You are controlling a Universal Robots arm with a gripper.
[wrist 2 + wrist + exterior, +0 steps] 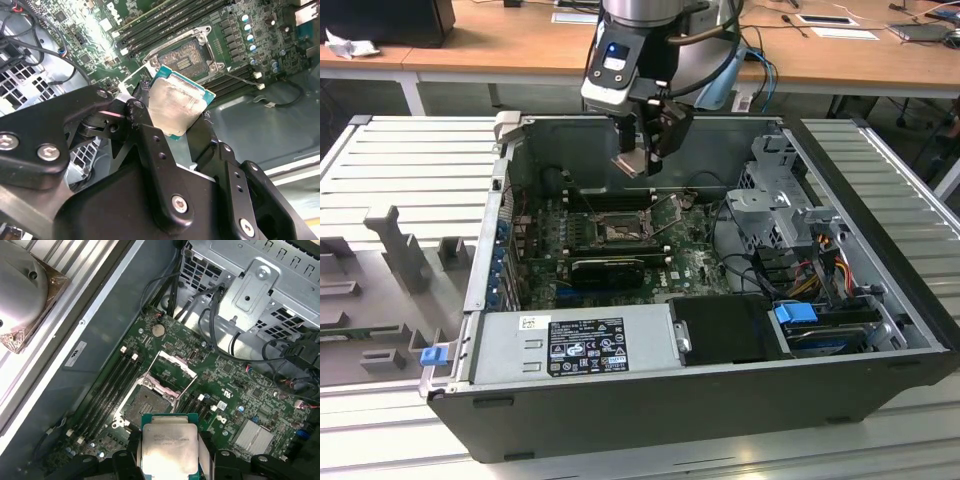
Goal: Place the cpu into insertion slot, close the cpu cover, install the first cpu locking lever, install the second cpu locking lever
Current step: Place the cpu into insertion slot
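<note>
My gripper [638,160] hangs above the open computer case, shut on the cpu [626,163], a flat square chip with a pale metal top. Both wrist views show the cpu [177,105] [169,445] clamped by its edges between the black fingers [145,125]. The insertion slot [619,229] [186,55] [146,399] lies bare on the green motherboard below, a short way from the chip. The cpu cover [172,371] stands swung open beside the slot. A thin locking lever [242,80] sticks out beside the socket.
Long black memory slots [107,395] flank the socket. A long black card [608,268] lies in front of it. A grey power supply [575,340] spans the case's near side. A metal drive cage [780,200] with cables stands at the exterior view's right.
</note>
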